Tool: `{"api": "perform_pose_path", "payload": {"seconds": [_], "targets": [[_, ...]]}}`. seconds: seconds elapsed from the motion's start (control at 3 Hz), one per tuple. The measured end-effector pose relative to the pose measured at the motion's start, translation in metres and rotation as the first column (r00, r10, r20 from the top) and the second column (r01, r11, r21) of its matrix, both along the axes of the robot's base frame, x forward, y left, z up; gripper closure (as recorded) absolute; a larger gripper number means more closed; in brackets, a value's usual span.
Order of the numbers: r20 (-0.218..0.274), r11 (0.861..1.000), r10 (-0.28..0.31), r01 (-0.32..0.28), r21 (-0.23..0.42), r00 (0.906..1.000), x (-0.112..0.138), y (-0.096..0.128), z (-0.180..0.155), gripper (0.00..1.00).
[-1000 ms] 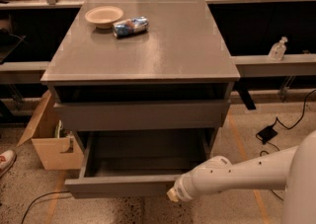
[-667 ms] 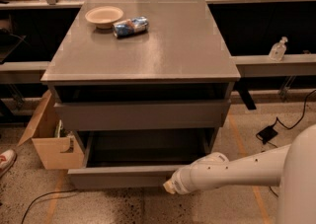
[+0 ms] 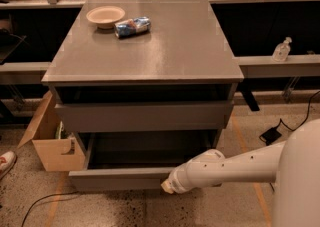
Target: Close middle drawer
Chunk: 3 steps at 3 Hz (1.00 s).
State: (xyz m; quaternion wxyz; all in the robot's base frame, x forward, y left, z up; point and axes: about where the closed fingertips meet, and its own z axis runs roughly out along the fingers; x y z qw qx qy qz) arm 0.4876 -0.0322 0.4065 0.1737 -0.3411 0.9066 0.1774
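The middle drawer (image 3: pixel 115 178) of the grey cabinet (image 3: pixel 165 51) stands pulled out toward me, low in the camera view. Its flat grey front faces me and its shallow grey inside (image 3: pixel 150 148) is in shadow. Above it a grey drawer front (image 3: pixel 145 116) sits almost flush under the cabinet top. My white arm reaches in from the lower right. My gripper (image 3: pixel 167 186) is at the arm's tip, against the right part of the open drawer's front.
A beige bowl (image 3: pixel 105 16) and a blue packet (image 3: pixel 132 26) lie on the cabinet top. An open cardboard box (image 3: pixel 52 143) stands left of the cabinet. A shoe (image 3: pixel 6 162) and a cable (image 3: pixel 40 201) are on the floor left, a clear bottle (image 3: pixel 282 50) on the right ledge.
The arm has moved toward the cabinet, and the open drawer's front has slid inward a little with it.
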Motion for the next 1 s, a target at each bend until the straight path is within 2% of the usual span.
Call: {"api": "perform_pose_path", "payload": {"seconds": [0.33, 0.67, 1.0], "targets": [[0.023, 0.995, 0.101, -0.101, -0.021, 0.9946, 0.013, 0.018, -0.001, 1.0], [0.055, 0.984, 0.178, -0.176, -0.041, 0.9824, 0.033, 0.029, -0.003, 1.0], [0.114, 0.976, 0.215, -0.209, -0.058, 0.97, 0.062, 0.033, 0.002, 1.0]]}}
